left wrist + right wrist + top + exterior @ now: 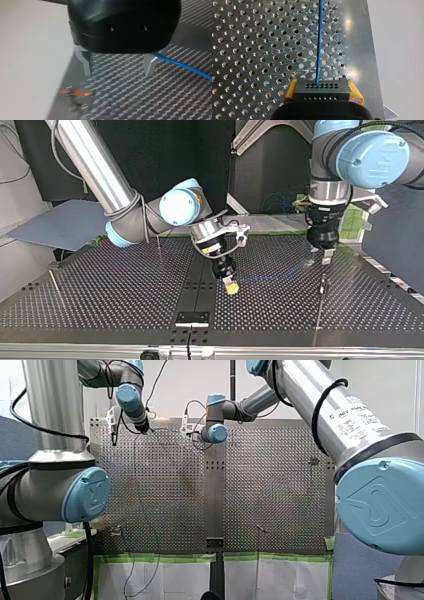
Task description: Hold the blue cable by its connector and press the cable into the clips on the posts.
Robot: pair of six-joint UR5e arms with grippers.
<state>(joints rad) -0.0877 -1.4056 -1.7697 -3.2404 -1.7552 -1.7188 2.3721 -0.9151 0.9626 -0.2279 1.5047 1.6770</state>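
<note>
Right hand (322,85): its yellow pads (355,92) are clamped on both sides of the black connector (321,90).
Right hand, top view: the right hand (230,287) is tilted and low over the bench (125,295), close to the bench's middle seam.
Connector: we see a black block with rows of small holes, held square between the pads. The cable leaves from its upper row.
Blue cable (319,42): it runs straight ahead from the connector over the perforated bench. In the top view the blue cable (272,278) shows faintly, stretching from our right hand toward our left hand, close above the plate.
Left hand (117,68): its two metal fingers (86,62) stand well apart, and the gap between them shows only bare bench.
Cable at the left hand: the blue cable passes just beside the outer side of one finger and runs away across the bench. We cannot tell whether it touches that finger.
Left hand, top view: the left hand (324,255) points straight down, with its tips just above the bench at the view's right.
Posts: in the top view one thin post (320,305) stands near our left hand, on the camera's side of it. Another is at the view's left. The clips are too small for us to make out.
Orange piece (78,93): it is small and blurred, on the bench ahead of our left hand near the bench edge. We cannot tell what it is.
</note>
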